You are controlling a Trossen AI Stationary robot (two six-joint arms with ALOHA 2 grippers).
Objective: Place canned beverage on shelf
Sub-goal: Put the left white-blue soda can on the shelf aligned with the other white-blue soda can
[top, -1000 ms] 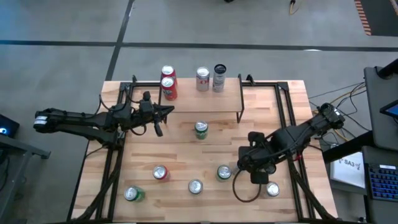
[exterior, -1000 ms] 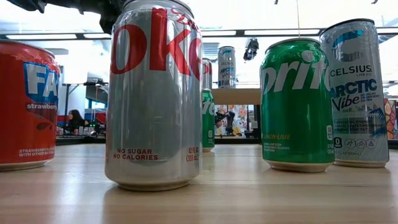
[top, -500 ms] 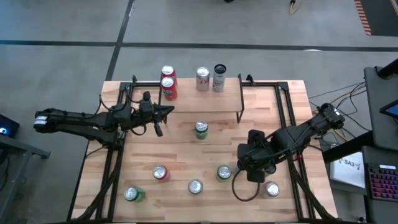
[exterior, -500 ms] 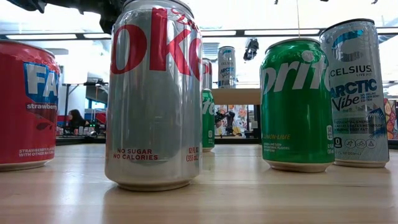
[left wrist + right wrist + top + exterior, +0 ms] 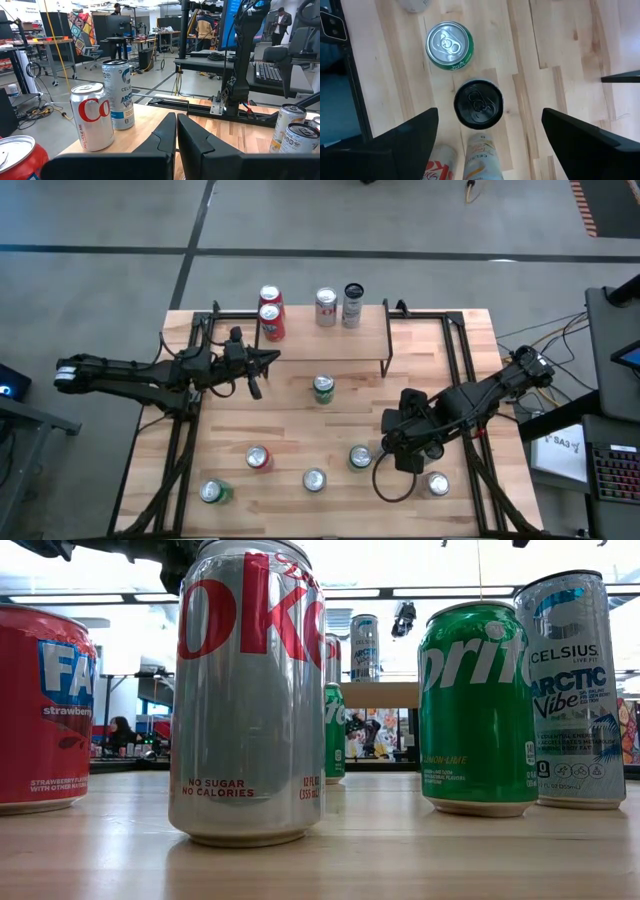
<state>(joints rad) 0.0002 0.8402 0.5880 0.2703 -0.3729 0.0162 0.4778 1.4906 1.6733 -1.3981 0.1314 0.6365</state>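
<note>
The right claw [image 5: 405, 462] hangs released over the tabletop [image 5: 290, 425], jaws spread wide, above a black-topped can [image 5: 478, 104] standing beside a green Sprite can [image 5: 449, 44]. The left claw [image 5: 268, 360] is clenched on nothing, beside the shelf [image 5: 365, 340], which carries four cans at the tabletop's far edge.

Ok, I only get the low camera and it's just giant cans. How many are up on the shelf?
Observer: Four cans stand on the shelf.
Operator: Where's the right gripper?
Observer: The right gripper is open, pointing down over a black-topped can on the table.
Operator: And the left one?
Observer: The left gripper is shut and empty, near the shelf's left end.
</note>
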